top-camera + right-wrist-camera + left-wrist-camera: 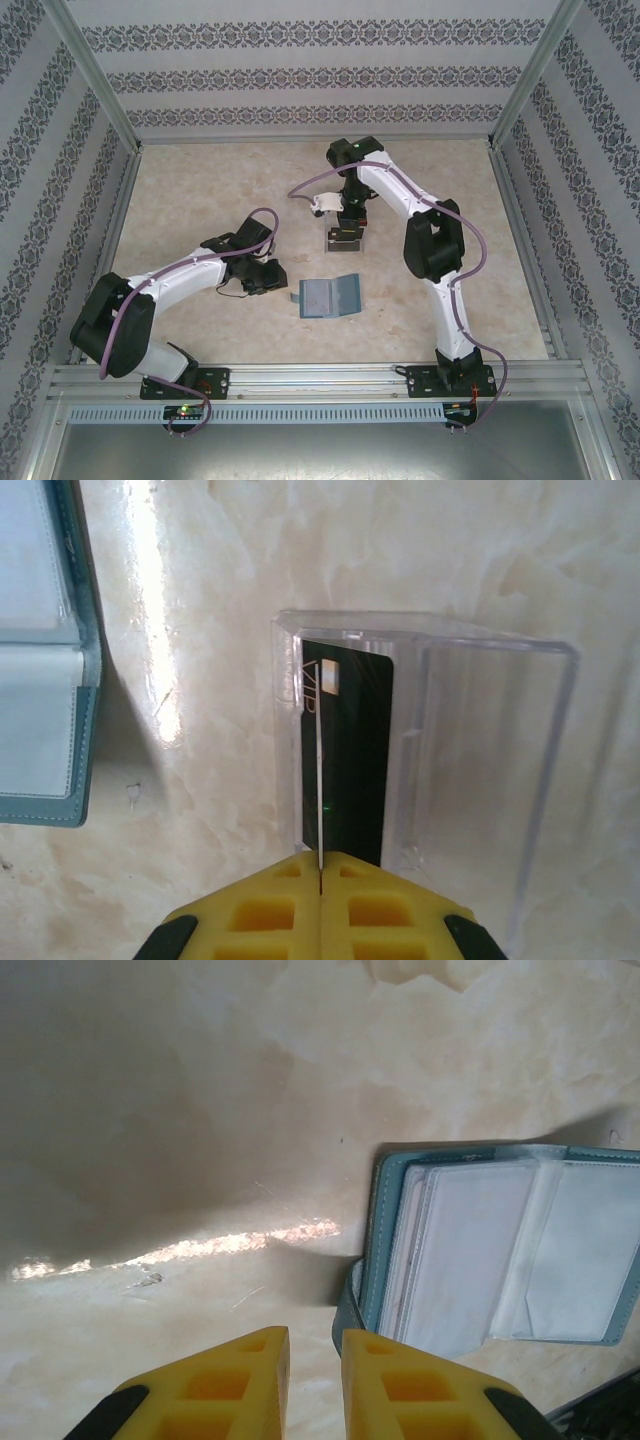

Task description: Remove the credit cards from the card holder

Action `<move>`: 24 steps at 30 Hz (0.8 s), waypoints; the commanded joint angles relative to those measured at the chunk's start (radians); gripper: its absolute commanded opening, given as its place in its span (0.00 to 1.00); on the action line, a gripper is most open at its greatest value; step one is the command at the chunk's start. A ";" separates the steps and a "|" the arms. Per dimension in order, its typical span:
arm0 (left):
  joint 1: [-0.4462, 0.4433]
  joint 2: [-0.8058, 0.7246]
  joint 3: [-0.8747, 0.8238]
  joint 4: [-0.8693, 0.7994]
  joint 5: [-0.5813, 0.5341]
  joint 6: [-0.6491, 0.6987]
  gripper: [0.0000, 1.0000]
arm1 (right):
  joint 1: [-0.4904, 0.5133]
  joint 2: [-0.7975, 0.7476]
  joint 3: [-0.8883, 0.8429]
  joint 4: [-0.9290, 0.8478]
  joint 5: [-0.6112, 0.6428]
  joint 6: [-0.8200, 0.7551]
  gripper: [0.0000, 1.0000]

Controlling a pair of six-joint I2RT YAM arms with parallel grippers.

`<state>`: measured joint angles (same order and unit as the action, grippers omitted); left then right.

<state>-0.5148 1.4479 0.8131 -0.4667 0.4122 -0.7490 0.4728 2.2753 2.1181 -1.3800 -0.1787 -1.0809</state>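
Left pincer (pixel 315 1340) and right pincer (pixel 320 865): my fingers are yellow. Card holder (pixel 329 296): teal outside, pale blue-grey inside. Credit card (pixel 355 750): black. Tray (pixel 500 770): clear. Counter (pixel 200 200): cream, marbled. Walls (pixel 300 60): white with dark floral bands.

The top external camera looked down from above and behind the arm bases over the whole table (pixel 200 200). The left wrist camera sat low and close, facing the card holder (pixel 500 1250), which lay just ahead and right of the jaws of the left gripper (pixel 315 1335). The right wrist camera looked closely at the clear plastic tray (pixel 480 760), straight ahead of the jaws of the right gripper (pixel 320 858). The card holder, left of those jaws, appeared in all three views.
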 commanded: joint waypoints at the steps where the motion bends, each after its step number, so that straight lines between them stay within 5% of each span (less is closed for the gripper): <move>1: 0.014 -0.024 -0.015 0.019 -0.008 -0.015 0.21 | -0.008 0.028 0.029 -0.054 -0.052 -0.013 0.00; 10: 0.018 -0.024 -0.002 0.014 0.001 -0.005 0.22 | -0.006 0.035 0.060 -0.050 -0.031 0.006 0.17; 24: 0.018 0.015 0.045 0.022 0.025 0.007 0.22 | 0.002 -0.114 -0.078 0.118 0.020 0.118 0.18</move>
<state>-0.5083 1.4525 0.8253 -0.4629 0.4179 -0.7483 0.4732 2.2467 2.0914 -1.3270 -0.1646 -1.0214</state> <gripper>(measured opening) 0.221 0.179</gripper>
